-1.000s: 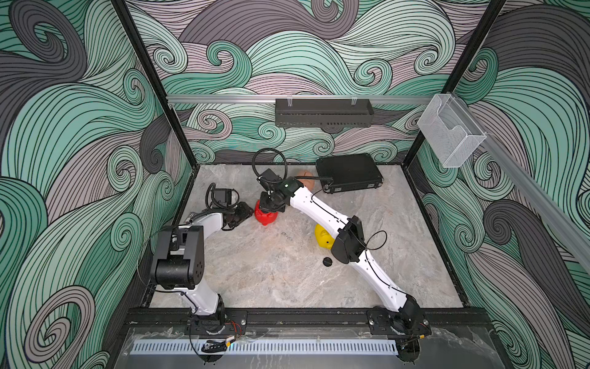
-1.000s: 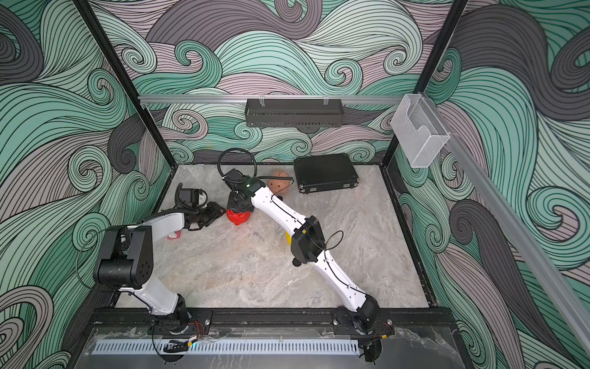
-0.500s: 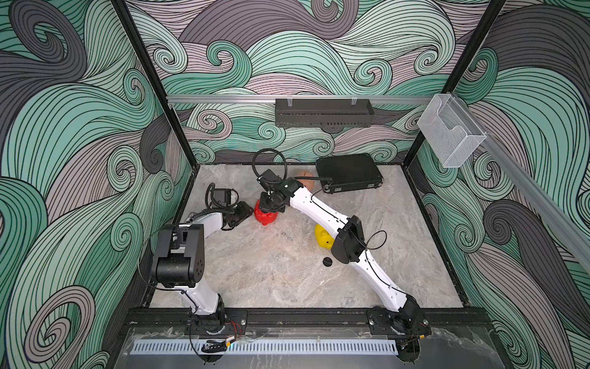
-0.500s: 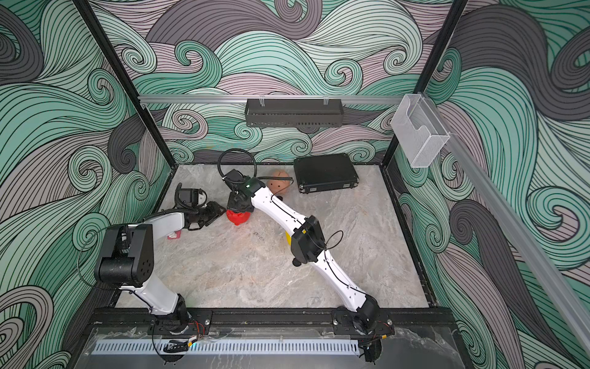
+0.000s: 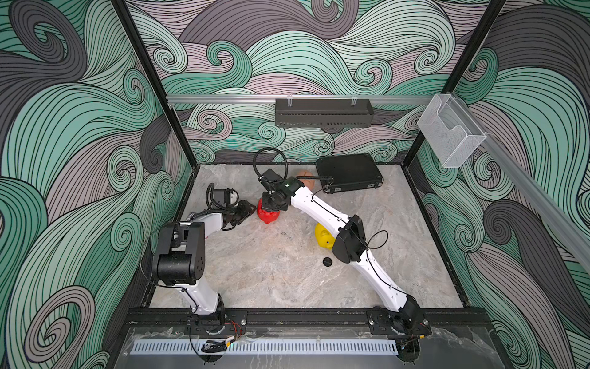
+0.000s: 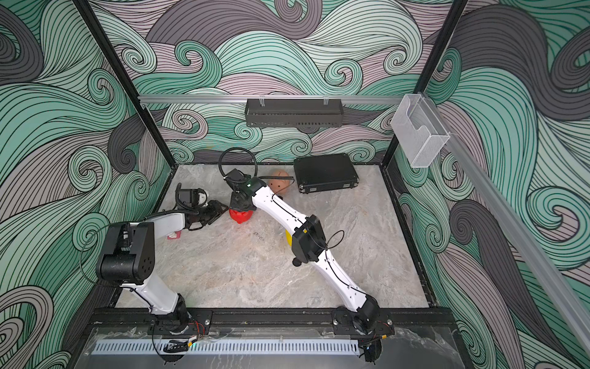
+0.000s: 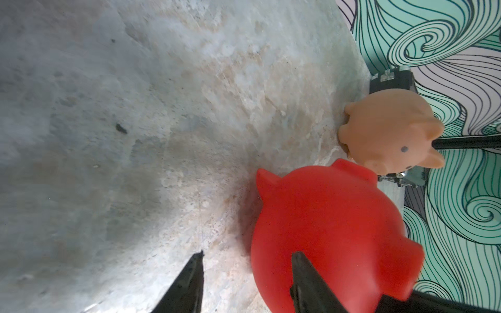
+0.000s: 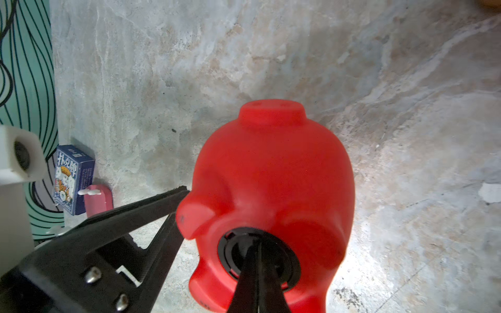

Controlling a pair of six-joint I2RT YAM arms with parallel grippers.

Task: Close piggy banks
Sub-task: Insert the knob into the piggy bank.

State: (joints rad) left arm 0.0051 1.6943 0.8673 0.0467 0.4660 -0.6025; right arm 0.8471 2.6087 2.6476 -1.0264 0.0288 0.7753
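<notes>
red piggy bank (image 5: 267,216) mid-closing, belly up between both arms; it and both grippers moved slightly right since the earlier frames.
top views: yellow piggy bank (image 5: 323,235) and loose plug (image 5: 327,261) wait; peach piggy bank (image 6: 278,182) by black case (image 6: 325,174). left wrist: left gripper (image 7: 248,258) part open, one finger against red, gripping nothing. right wrist: right gripper (image 8: 259,245) shut, tips pressing black plug (image 8: 233,250) into belly hole.

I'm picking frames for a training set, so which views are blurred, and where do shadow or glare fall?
Left wrist view: the red pig is soft-edged and the floor smeared, with a dark shadow beside the pig. Right wrist view: the red pig is soft up close, with a bright washed-out patch on the floor next to it. Both top views: sharp and evenly lit.
</notes>
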